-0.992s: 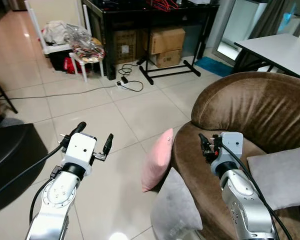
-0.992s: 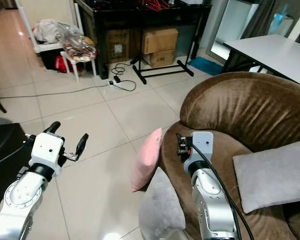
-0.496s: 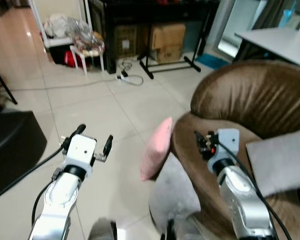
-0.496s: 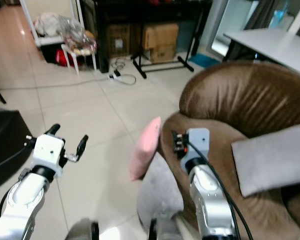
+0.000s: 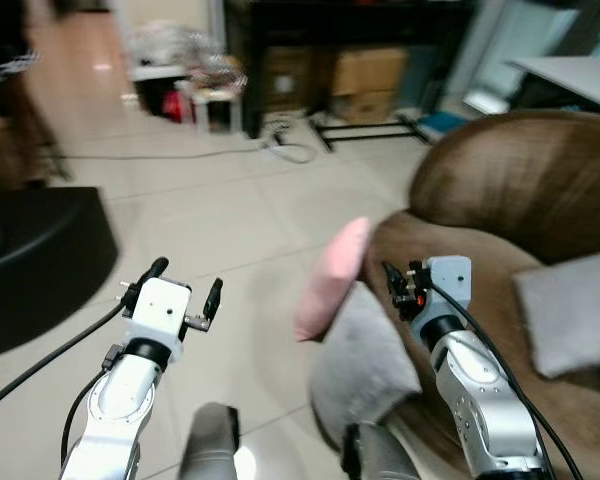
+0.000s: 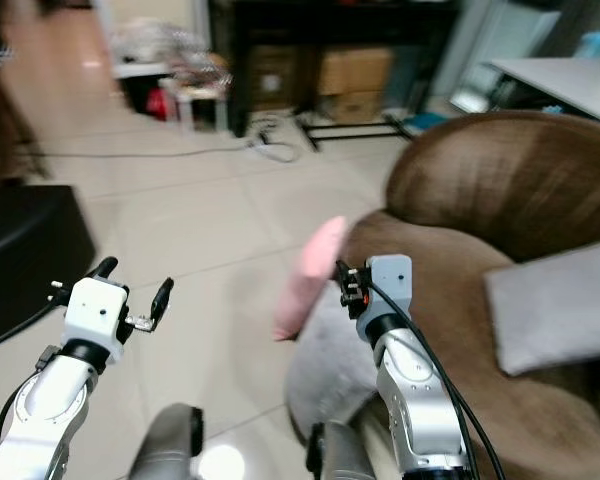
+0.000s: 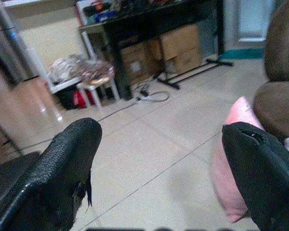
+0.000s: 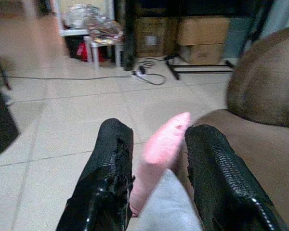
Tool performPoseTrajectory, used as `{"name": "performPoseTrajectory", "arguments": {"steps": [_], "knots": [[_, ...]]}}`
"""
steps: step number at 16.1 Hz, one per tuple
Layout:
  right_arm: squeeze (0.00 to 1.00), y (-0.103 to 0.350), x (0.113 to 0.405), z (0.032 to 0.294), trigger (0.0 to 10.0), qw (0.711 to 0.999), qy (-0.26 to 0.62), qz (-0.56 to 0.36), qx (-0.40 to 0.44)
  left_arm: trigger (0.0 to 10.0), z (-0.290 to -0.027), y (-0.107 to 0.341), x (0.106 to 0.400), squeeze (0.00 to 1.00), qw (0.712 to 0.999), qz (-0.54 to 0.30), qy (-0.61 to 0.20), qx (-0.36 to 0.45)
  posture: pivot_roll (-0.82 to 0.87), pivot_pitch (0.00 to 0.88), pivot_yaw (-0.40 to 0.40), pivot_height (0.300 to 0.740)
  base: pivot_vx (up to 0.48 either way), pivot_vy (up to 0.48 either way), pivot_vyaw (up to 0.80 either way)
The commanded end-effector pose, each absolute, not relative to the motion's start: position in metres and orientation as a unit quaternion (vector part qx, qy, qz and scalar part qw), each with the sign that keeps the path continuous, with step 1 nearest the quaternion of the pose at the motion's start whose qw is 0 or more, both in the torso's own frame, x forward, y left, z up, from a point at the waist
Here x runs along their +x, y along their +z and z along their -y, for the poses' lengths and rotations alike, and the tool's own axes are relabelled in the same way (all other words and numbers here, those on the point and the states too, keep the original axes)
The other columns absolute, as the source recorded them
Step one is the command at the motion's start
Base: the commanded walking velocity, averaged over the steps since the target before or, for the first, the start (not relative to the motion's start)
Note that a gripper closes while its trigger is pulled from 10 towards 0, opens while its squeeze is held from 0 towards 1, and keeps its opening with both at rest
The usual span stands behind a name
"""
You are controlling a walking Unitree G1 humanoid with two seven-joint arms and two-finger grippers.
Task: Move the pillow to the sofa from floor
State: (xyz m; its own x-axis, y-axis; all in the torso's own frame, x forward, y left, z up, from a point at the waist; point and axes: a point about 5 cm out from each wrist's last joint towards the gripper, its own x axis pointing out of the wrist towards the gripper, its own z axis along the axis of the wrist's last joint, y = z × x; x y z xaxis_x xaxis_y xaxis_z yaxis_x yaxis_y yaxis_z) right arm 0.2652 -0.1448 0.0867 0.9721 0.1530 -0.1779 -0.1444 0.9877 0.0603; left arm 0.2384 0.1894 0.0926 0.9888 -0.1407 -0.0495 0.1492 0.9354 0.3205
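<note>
Both head views are smeared by motion blur. The lower end of the pink pillow (image 5: 332, 283) is covered by a grey cushion (image 5: 363, 362). The rectangular grey cushion (image 5: 568, 315) on the brown sofa (image 5: 510, 190) is cut by the right edge. A person (image 5: 2, 90) at upper left is cropped and blurred.

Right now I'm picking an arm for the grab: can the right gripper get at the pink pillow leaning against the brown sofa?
Probably yes. The right gripper is open but still well short of the pink pillow, which shows between its fingers in the wrist view; a grey cushion lies only partly between them.

No legible text or labels.
</note>
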Motion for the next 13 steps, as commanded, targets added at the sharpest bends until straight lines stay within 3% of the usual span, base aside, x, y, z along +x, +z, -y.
{"name": "performPoseTrajectory", "arguments": {"steps": [1, 13], "knots": [[0.0, 0.0891, 0.266, 0.1502, 10.0, 0.993, 0.07, -0.09, 0.02, 10.0, -0.1847, 0.0978, 0.2405, 0.0, 0.984, 0.002, -0.078, 0.161, 0.0, 0.0, -0.084, 0.643, 0.0, 0.0, 0.0], [0.0, 0.0856, 0.2636, 0.1483, 10.0, 0.992, 0.082, -0.099, 0.017, 10.0, -0.1834, 0.0949, 0.2363, 0.0, 0.986, -0.001, -0.073, 0.151, 0.0, 0.0, -0.095, 0.523, 0.0, 0.0, 0.0]]}}
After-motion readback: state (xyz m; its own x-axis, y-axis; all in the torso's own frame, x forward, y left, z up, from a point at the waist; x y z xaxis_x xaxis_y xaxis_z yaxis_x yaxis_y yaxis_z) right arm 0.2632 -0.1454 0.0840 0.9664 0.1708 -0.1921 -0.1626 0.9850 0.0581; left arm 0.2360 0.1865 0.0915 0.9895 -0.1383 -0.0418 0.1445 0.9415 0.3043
